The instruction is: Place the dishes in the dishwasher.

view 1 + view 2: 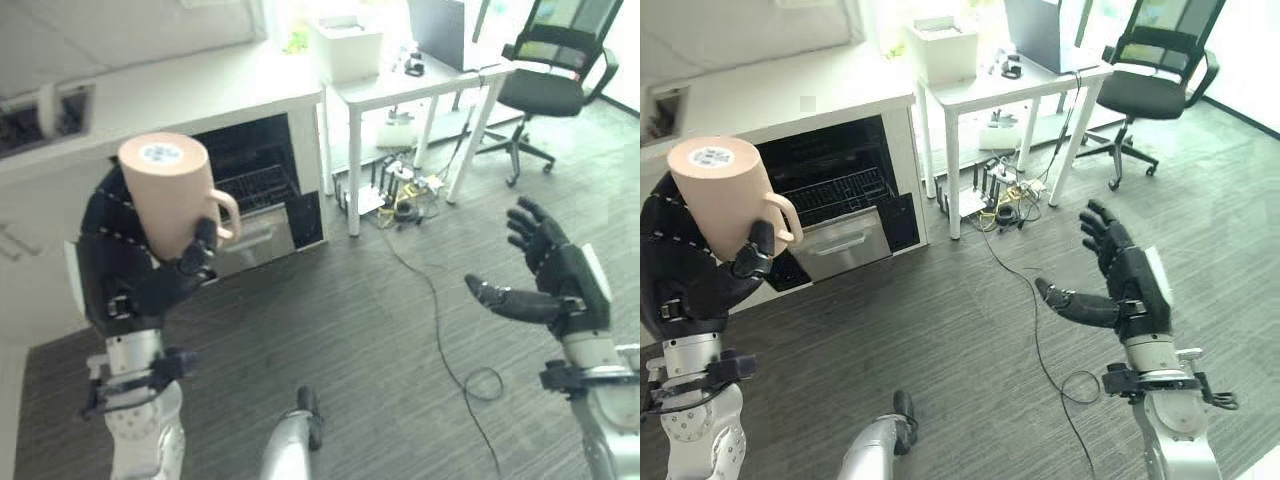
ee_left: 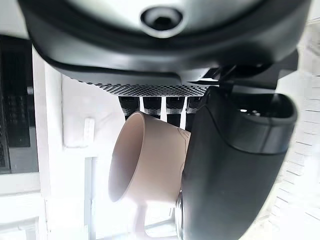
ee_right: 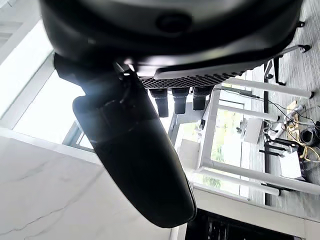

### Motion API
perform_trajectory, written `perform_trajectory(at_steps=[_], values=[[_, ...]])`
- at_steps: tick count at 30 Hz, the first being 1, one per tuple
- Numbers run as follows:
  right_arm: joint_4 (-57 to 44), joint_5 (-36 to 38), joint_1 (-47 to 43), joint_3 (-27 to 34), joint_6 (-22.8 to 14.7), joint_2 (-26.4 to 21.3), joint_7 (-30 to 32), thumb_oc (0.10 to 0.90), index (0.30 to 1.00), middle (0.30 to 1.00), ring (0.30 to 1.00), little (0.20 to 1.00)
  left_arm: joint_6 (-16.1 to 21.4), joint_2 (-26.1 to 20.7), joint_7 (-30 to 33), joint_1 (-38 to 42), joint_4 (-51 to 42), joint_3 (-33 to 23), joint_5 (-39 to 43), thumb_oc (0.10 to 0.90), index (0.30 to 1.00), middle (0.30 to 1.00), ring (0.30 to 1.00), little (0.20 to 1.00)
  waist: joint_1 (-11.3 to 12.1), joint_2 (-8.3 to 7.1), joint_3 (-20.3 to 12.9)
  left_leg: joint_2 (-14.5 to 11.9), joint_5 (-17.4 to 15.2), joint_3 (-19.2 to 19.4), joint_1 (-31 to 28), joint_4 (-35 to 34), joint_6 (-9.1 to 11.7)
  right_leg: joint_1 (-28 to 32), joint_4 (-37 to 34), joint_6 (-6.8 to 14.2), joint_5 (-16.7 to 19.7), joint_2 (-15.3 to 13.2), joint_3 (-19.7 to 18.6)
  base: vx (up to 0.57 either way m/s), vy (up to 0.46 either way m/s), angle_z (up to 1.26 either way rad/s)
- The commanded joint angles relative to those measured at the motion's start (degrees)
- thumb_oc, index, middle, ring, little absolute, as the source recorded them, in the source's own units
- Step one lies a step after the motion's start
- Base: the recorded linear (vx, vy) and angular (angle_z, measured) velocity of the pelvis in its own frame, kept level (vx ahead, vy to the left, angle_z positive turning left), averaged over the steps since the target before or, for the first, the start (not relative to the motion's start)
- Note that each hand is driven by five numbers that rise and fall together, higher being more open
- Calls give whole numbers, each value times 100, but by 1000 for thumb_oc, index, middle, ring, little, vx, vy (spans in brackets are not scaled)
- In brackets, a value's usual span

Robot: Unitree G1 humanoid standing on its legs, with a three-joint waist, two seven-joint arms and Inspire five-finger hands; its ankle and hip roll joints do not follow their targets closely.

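Note:
My left hand (image 1: 140,265) is raised at the left and curled round a beige mug (image 1: 172,190), held bottom up with its handle toward the right. The same mug (image 2: 145,165) sits between the thumb and the fingers in the left wrist view. Behind it, under the white counter (image 1: 190,85), the dishwasher (image 1: 835,195) stands open, its wire rack (image 1: 840,190) and pulled-out door visible. My right hand (image 1: 1125,280) hovers at the right over the floor, fingers spread and straight, holding nothing.
A white desk (image 1: 420,85) with a box and a laptop stands right of the dishwasher, cables and devices on the floor beneath it. A black office chair (image 1: 545,75) is at the far right. Dark carpet (image 1: 380,320) lies between me and the dishwasher.

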State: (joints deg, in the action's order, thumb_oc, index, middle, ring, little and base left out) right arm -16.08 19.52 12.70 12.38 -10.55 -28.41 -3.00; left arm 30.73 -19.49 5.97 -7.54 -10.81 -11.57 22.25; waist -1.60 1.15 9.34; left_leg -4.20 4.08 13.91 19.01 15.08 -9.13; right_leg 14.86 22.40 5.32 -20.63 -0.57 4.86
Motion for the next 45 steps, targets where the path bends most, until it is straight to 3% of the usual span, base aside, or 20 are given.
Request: perform_trajectory(at_steps=[1, 5, 6, 7, 8, 10, 13, 15, 17, 18, 23, 29, 32, 34, 35, 36, 38, 39, 43, 45], values=[[-729, 347, -735, 332, -609, -107, 0, 800, 900, 900, 900, 900, 497, -548, 95, 572, -822, -460, 2, 400, 300, 300, 300, 300, 279, -118, -439, -562, -545, -404, -132, 211, 1453, -918, -521, 297, 726, -721, 65, 445, 322, -15], [-738, 32, -923, 173, -444, 101, 299, 800, 900, 900, 900, 900, 263, -636, -71, 868, -816, -364, 58, 400, 300, 300, 300, 300, 373, -276, -517, -55, -718, -682, -332, 211, 1145, -701, -521, 503, 1845, -1059, 346, 297, 229, 57], [-752, -52, -964, 133, -393, 158, 330, 800, 900, 900, 900, 900, 237, -630, -122, 885, -840, -345, 39, 400, 300, 300, 300, 300, 390, -228, -526, 42, -769, -788, -406, 211, 1064, -532, -501, 529, 2327, -1076, 467, 406, 368, 83], [-756, -233, -968, 13, -356, 282, 343, 800, 900, 900, 900, 900, 183, -568, -141, 902, -881, -311, -67, 400, 300, 300, 300, 300, 354, -121, -458, 222, -876, -1023, -647, 211, 941, -858, 324, 513, 2711, -1036, 457, 337, 337, 70], [-735, -300, -991, -45, -338, 315, 333, 800, 900, 900, 900, 900, 176, -547, -106, 904, -880, -301, -118, 400, 300, 300, 300, 300, 325, -90, -430, 253, -919, -1065, -737, 211, 912, -1084, 613, 483, 2739, -1028, 434, 293, 287, 70], [-626, -300, -1036, -116, -352, 291, 282, 800, 900, 900, 900, 900, 146, -576, 3, 909, -886, -310, -112, 400, 300, 300, 300, 300, 281, -62, -375, 296, -971, -1114, -911, 211, 900, -1547, 590, 340, 2480, -923, 490, 186, 83, 34], [-568, -222, -1065, -86, -357, 211, 261, 800, 900, 900, 900, 900, 109, -620, -47, 964, -845, -323, 20, 400, 300, 300, 300, 300, 227, -180, -301, 363, -1128, -1194, -1104, 211, 935, -1809, -521, 273, 2248, -834, 671, 210, -96, 49], [-492, -121, -1040, -31, -438, 134, 243, 800, 900, 900, 900, 900, 123, -621, -75, 938, -848, -316, 33, 400, 300, 300, 300, 300, 115, -337, -203, 484, -1354, -1310, -1287, 211, 942, -2388, -521, 312, 1892, -889, 403, 253, -166, 38], [-457, -13, -980, 26, -475, 46, 202, 800, 900, 900, 900, 900, 80, -597, -49, 902, -904, -264, 51, 400, 300, 300, 300, 300, -50, -436, -214, 659, -1623, -1560, -1463, 211, 881, -2932, -521, 386, 1988, -756, -118, 355, -139, 60], [-474, -10, -968, 20, -471, 52, 170, 800, 900, 900, 900, 900, 73, -587, -42, 867, -934, -265, 57, 400, 300, 300, 300, 300, -67, -456, -220, 690, -1713, -1599, -1556, 211, 875, -3074, -521, 404, 2067, -755, -113, 336, -137, 73], [-521, -221, -1031, -42, -388, -112, 275, 800, 900, 900, 900, 900, 20, -531, -166, 801, -1053, -238, 662, 400, 300, 300, 300, 300, -10, -452, -394, 583, -1872, -1657, -1735, 211, 956, -2985, -521, 304, 1902, -726, 36, 246, -187, 70], [-549, -204, -1256, -155, -226, -128, 379, 800, 900, 900, 900, 900, 38, -424, -238, 816, -1043, -188, 623, 400, 300, 300, 300, 300, 4, -375, -477, 484, -1951, -1679, -1929, 211, 1073, -2830, -521, 210, 1814, -663, 89, 155, -118, 29], [-558, -117, -1072, -11, -168, -148, 418, 800, 900, 900, 900, 900, -26, -243, -645, 794, -1030, -152, 1137, 400, 300, 300, 300, 300, -66, -238, -536, 156, -831, -1369, -2263, 211, 1423, -2569, -521, -46, 1551, -437, 71, 301, -233, 29], [-484, -154, -979, 73, -230, -114, 411, 800, 900, 900, 900, 900, -9, -190, -801, 776, -1047, -109, 1185, 400, 300, 300, 300, 300, 5, -382, -389, 132, -60, -1104, -2120, 297, 1537, -2277, -521, -160, 1433, -542, 43, 162, -168, 35], [-449, -212, -989, 85, -245, -97, 426, 800, 900, 900, 900, 900, 13, -180, -838, 788, -1032, -94, 1186, 400, 300, 300, 300, 300, 41, -418, -307, 101, -21, -1027, -1953, 435, 1538, -2194, -521, -177, 1399, -582, 52, 151, 51, 6], [-340, -265, -1122, 112, -181, -101, 422, 800, 900, 900, 900, 900, 51, -181, -830, 816, -963, -75, 1239, 400, 300, 300, 300, 300, 27, -345, -184, -281, -345, -679, -1630, 211, 1532, -2053, -521, -104, 1304, -601, 104, 108, 153, 12], [-291, -271, -1143, 135, -195, -113, 368, 800, 900, 900, 900, 900, 85, -207, -816, 797, -924, -88, 1248, 400, 300, 300, 300, 300, -10, -223, -158, -525, -595, -650, -1372, 211, 1568, -2010, -521, -37, 1252, -552, 100, 173, 322, 29], [-366, -236, -1033, 163, -190, -161, 356, 800, 900, 900, 900, 900, 74, -244, -754, 742, -947, -100, 1187, 400, 300, 300, 300, 300, -30, -87, -173, -802, -466, -811, -944, 211, 1678, -1921, -521, 0, 1124, -489, 29, 209, 358, 28], [-339, -125, -950, 154, -166, -272, 345, 800, 900, 900, 900, 900, 109, -278, -670, 810, -835, -1, 1040, 400, 300, 300, 300, 300, -106, -100, -337, -639, -1070, -884, -1058, 211, 1623, -2005, -521, 127, 1170, -762, 140, 138, 216, -20], [-445, -100, -831, 213, -144, -249, 290, 800, 900, 900, 900, 900, 69, -298, -715, 827, -850, -13, 1041, 400, 300, 300, 300, 300, -128, -109, -420, -569, -1161, -922, -1103, 211, 1615, -2036, -521, 215, 1194, -896, 218, 145, 172, 0]])
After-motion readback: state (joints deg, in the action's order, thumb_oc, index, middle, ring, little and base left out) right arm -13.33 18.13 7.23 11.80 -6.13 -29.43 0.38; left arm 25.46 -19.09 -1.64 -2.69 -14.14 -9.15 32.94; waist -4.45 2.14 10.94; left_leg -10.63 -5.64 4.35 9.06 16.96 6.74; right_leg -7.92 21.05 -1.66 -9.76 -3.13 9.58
